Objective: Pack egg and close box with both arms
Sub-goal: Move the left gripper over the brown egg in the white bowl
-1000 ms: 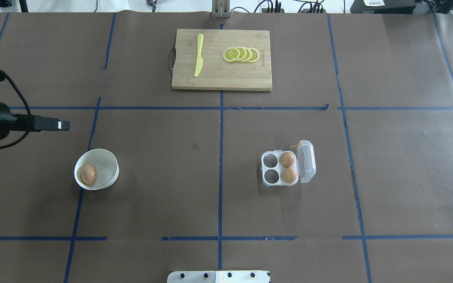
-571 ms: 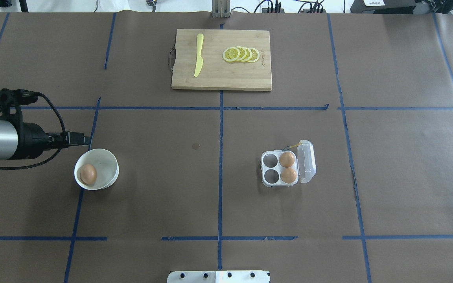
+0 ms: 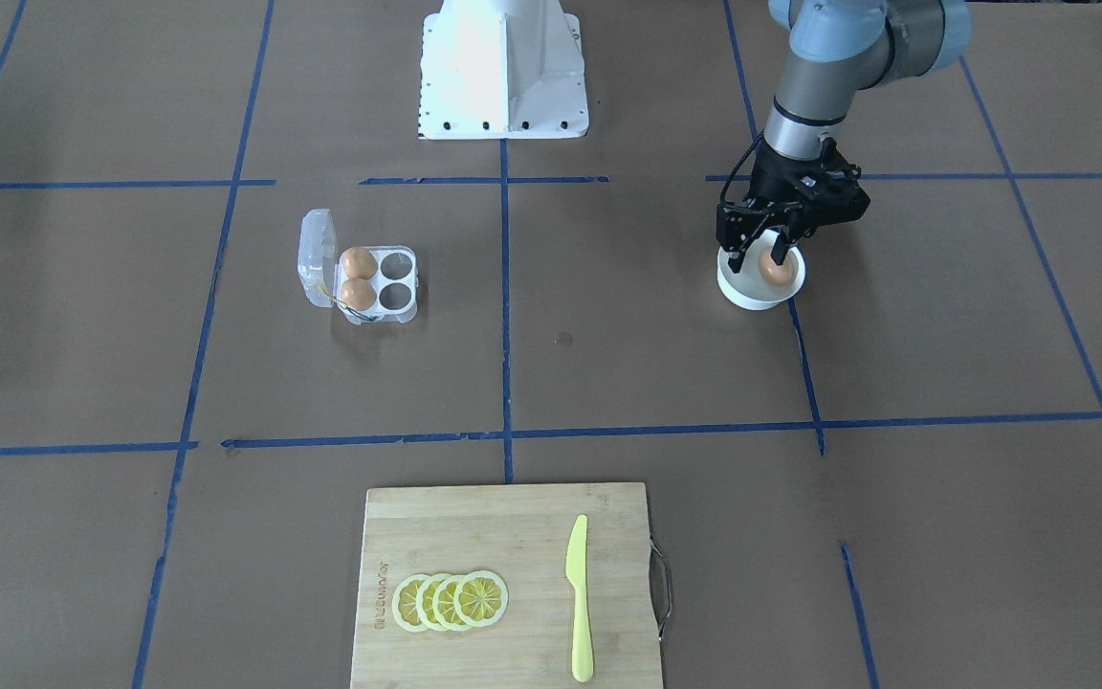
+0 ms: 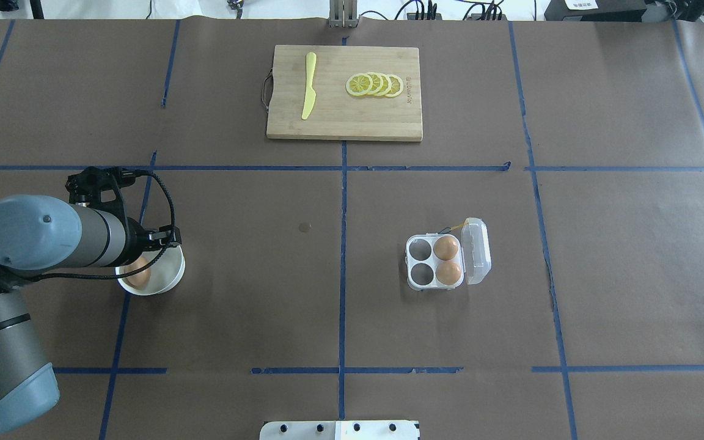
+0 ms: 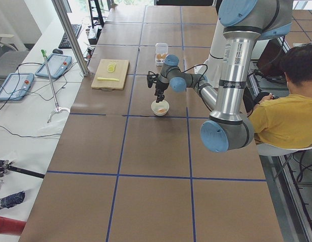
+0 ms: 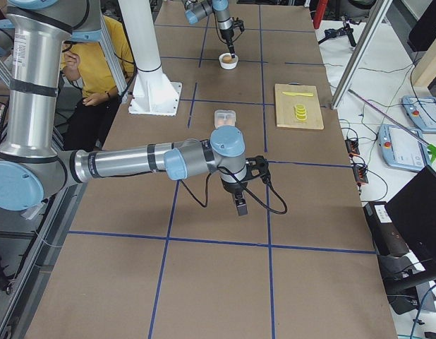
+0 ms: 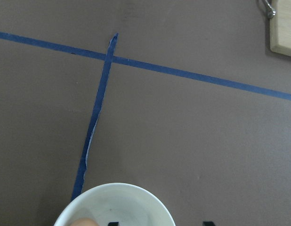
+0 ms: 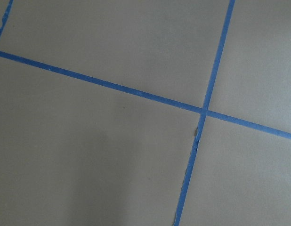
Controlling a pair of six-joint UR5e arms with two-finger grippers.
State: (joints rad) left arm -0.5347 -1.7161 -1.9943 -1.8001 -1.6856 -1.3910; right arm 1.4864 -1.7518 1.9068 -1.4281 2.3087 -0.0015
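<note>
The loose egg (image 3: 776,271) lies in a round white bowl (image 3: 740,290). My left gripper (image 3: 759,254) hangs open just over the bowl, both fingers to one side of the egg, not gripping it. From overhead the left gripper (image 4: 159,245) covers part of the egg (image 4: 138,275). The clear box (image 4: 420,264) stands open, lid (image 4: 476,252) folded to its right, with two eggs (image 4: 446,248) in the cells by the hinge and two cells empty. My right gripper (image 6: 240,206) shows only in the exterior right view, hanging over bare table; I cannot tell its state.
A wooden cutting board (image 4: 344,116) with a yellow knife (image 4: 309,85) and lemon slices (image 4: 375,85) lies at the far middle. The white pedestal base (image 3: 503,67) stands at the robot's side. An operator in yellow (image 5: 287,116) sits beside the table.
My left arm has swung in from the left edge and come down over the bowl. Egg, bowl and box have not moved.
</note>
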